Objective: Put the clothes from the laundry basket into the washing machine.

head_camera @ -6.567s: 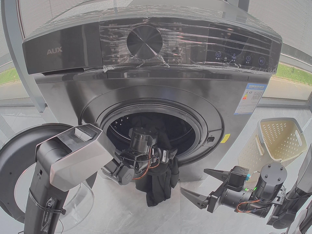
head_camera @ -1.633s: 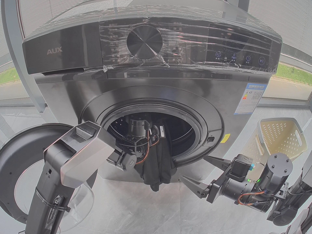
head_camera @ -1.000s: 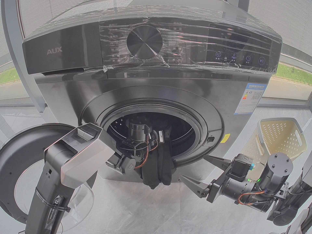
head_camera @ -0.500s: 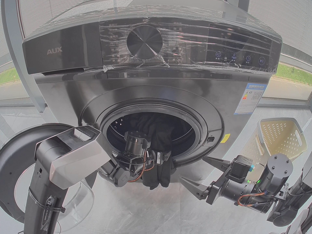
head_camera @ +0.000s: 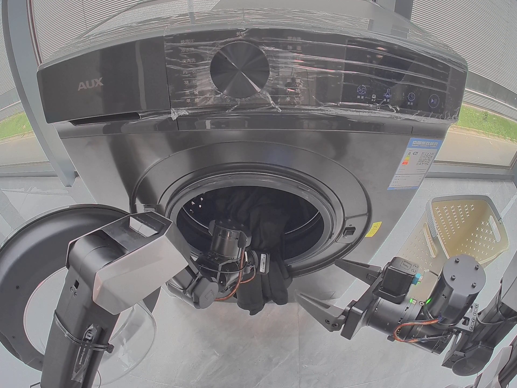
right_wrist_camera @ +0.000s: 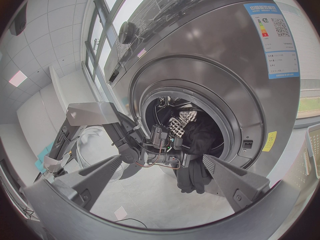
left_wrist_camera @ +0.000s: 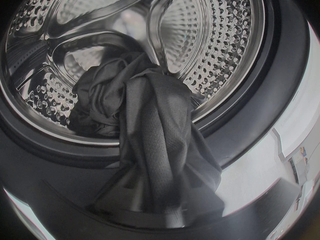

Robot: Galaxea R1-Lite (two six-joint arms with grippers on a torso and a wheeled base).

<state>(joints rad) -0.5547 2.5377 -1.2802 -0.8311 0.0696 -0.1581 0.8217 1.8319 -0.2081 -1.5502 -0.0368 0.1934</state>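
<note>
The left gripper (head_camera: 269, 268) sits pressed into a black mesh-knit garment (left_wrist_camera: 156, 144) at the lower lip of the washer's mouth. Whether it grips the cloth cannot be told, as the folds cover it. The right gripper (head_camera: 318, 280) hangs low before the machine's right side, its fingers (head_camera: 318, 305) spread wide and empty.

The garment lies half in and half out. Its bulk is bunched inside the perforated steel drum (left_wrist_camera: 206, 34), while one thick fold drapes over the dark rubber door seal (left_wrist_camera: 260, 94) and dangles down the front panel. Around it stands the dark grey front-loading washing machine (head_camera: 323, 152), its round glass door (head_camera: 27, 265) swung open to the left. A cream perforated plastic laundry basket (head_camera: 468, 233) stands tilted on the floor to the right, with no clothes visible in it.

Over the past several seconds the dangling tail has shortened noticeably. The left arm has lifted cloth up into the opening and dropped back to the lip, while the right arm has barely shifted. Loading looks nearly finished. The remaining fold probably needs one more push over the seal, or it could slide back out or foul the door.
</note>
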